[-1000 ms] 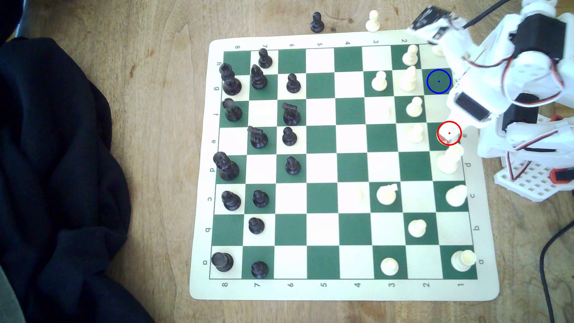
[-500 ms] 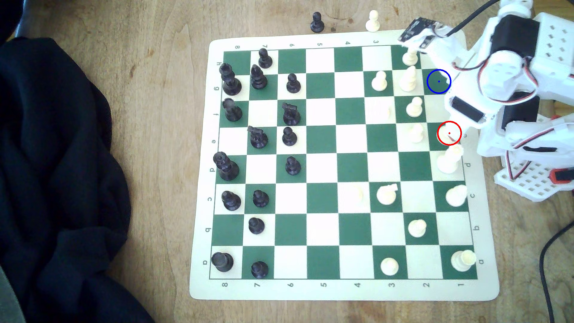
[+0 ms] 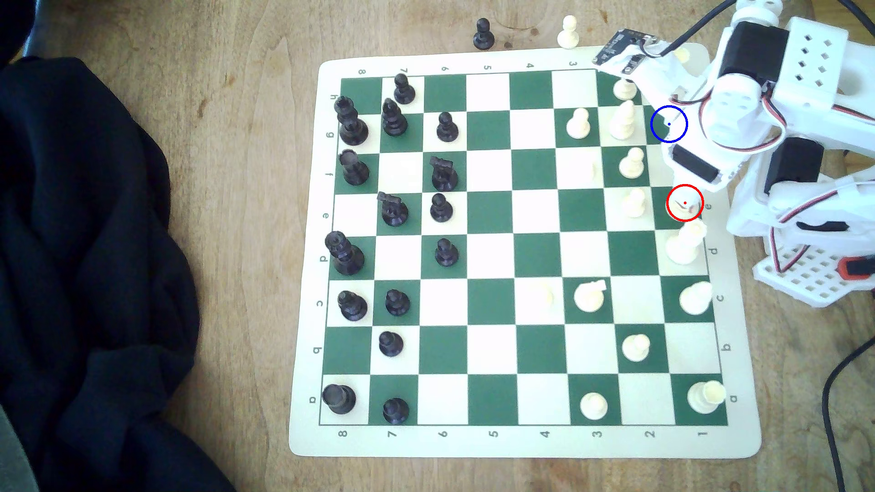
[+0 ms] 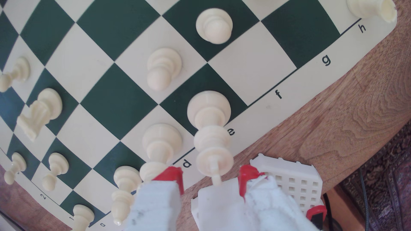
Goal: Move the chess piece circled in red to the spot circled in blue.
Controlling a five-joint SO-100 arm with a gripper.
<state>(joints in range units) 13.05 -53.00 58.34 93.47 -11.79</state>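
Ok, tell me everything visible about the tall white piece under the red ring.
The chess piece is cream-white, plastic-looking, with a wide round base, a slim ringed stem, a flared crown and a small finial. It stands upright on a dark green square in the board's edge column, beside the letter e. The claw is closing around it; its red-tipped fingers straddle the stem, not yet gripping.

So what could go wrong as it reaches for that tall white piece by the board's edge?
The gripper is closing around the chess piece, so an off-centre close might tip it. The tall neighbour stands on the next square, close to one red fingertip, and might get knocked. The arm also overhangs part of the spot.
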